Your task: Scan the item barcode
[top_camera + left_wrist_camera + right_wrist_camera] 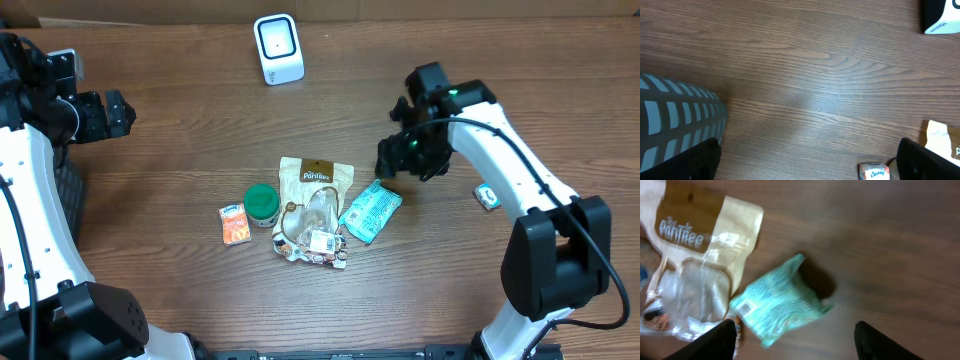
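Observation:
The white barcode scanner [278,48] stands at the back of the table. A teal packet [370,210] lies flat in the middle, just right of the item pile. In the right wrist view the teal packet [780,307] looks blurred, with a small barcode near its left end. My right gripper [392,165] hovers just above and to the right of it, open [797,347] with nothing between its fingers. My left gripper [115,113] is at the far left, wide open [807,165] and empty.
A Pantree bag [315,185], a green-lidded jar [262,203], an orange Kleenex pack [235,224] and a clear bag of sweets [312,245] cluster mid-table. A small item [487,197] lies at the right. A grey gridded object [675,115] sits under the left arm.

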